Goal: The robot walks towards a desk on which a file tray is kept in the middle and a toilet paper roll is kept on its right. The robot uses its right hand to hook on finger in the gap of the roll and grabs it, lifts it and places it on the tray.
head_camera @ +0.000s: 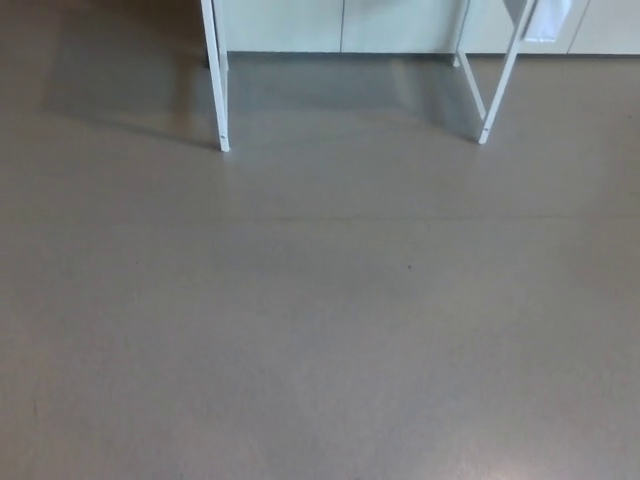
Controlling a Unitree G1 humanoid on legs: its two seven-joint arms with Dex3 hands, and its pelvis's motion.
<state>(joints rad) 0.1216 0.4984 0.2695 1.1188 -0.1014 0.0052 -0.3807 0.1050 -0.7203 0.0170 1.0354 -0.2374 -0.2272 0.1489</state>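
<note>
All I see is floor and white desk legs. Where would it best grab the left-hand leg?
Likely the bare shaft of the left desk leg, above its foot, approached from the near side: it is a slim, almost upright bar with open floor in front and cabinet fronts behind.

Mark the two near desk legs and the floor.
Left desk leg (pixel 216 85): head view, mid-shaft.
Right desk leg (pixel 503 80): head view, mid-shaft.
Floor (pixel 320 330): head view, bare patch.
</note>
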